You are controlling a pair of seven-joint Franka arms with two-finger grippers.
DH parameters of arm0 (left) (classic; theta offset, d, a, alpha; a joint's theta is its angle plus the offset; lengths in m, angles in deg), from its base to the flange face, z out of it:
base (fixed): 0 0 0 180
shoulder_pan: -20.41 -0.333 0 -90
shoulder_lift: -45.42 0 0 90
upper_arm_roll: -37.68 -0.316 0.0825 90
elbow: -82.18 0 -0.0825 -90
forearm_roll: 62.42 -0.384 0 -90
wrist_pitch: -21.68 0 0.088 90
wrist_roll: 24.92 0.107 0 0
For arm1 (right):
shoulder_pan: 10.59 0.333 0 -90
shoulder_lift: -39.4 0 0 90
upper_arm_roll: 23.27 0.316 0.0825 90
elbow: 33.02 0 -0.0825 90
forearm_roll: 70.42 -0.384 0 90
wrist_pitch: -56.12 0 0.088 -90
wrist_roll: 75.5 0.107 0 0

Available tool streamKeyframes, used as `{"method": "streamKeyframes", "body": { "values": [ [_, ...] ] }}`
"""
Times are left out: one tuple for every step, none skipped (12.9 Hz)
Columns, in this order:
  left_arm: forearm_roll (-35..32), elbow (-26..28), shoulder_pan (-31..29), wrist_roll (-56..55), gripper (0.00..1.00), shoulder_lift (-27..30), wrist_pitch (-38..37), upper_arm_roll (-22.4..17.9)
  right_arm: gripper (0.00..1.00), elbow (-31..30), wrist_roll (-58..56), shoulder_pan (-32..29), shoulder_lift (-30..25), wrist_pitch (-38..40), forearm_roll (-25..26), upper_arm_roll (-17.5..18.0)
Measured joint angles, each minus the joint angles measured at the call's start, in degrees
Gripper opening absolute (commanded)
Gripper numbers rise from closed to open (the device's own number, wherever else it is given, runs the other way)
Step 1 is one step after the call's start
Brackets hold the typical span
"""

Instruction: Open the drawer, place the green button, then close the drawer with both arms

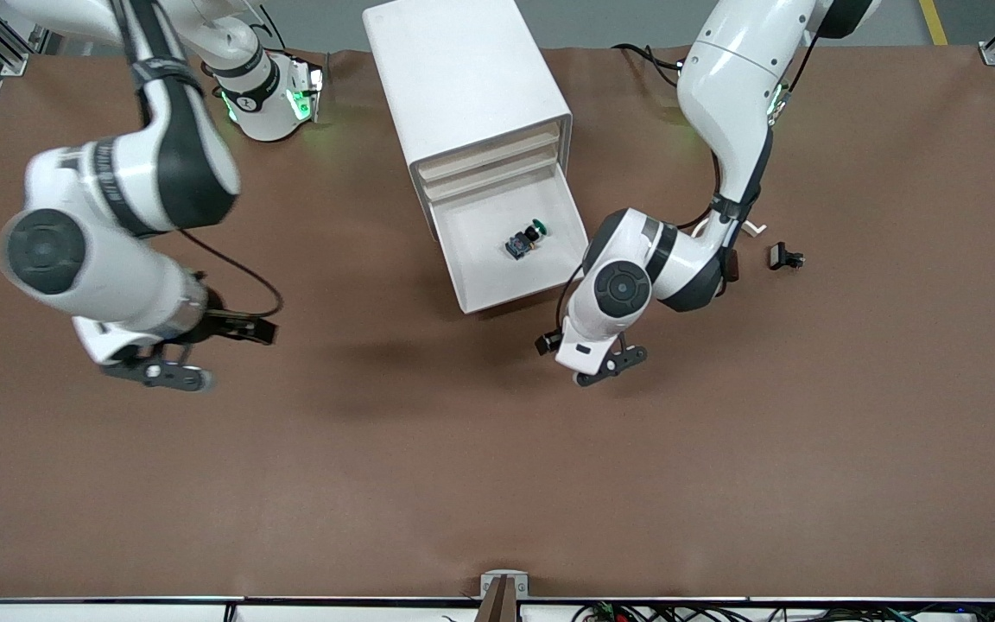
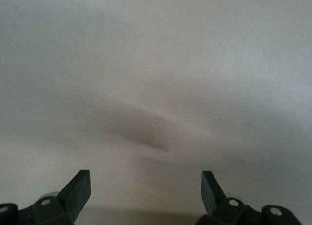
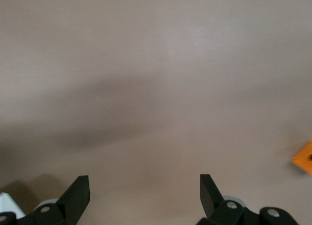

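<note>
Button (image 1: 526, 239) sits in the pulled-out bottom drawer (image 1: 473, 278). Left gripper (image 1: 608, 363) hangs released over the table near it; right gripper (image 1: 161, 371) released too, over bare table.

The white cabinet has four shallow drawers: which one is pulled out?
The lowest drawer, with the white tray: it alone is pulled out and holds the small green-capped button. The three beige-fronted drawers above it sit shut.
</note>
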State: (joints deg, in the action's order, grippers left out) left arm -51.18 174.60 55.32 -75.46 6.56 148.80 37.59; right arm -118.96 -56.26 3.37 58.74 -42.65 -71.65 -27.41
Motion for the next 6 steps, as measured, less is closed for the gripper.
{"method": "streamKeyframes", "body": {
  "values": [
    [0.00,1.37,-0.02,0.00,1.00,0.84,-0.01,1.11,1.00,0.00,-2.65,-1.81,-0.71,0.79,0.47,-0.01],
    [0.00,3.11,-0.12,0.00,1.00,1.77,-0.04,2.16,1.00,0.04,-5.00,-2.99,-1.37,1.52,1.12,-0.01],
    [0.00,5.08,-0.27,-0.01,1.00,2.74,-0.12,3.28,1.00,0.29,-6.66,-3.48,-1.91,2.41,2.76,0.03],
    [0.00,6.92,-0.36,-0.03,1.00,3.49,-0.50,4.29,1.00,1.10,-7.20,-3.51,-2.20,3.56,4.65,0.13],
    [0.02,8.05,-0.42,-0.05,1.00,3.94,-1.49,5.15,1.00,2.26,-7.27,-3.50,-2.31,4.91,5.66,0.33],
    [0.52,8.64,-0.50,-0.42,1.00,4.22,-2.85,6.02,1.00,3.58,-7.32,-3.48,-2.39,6.76,6.19,0.54]
  ]
}}
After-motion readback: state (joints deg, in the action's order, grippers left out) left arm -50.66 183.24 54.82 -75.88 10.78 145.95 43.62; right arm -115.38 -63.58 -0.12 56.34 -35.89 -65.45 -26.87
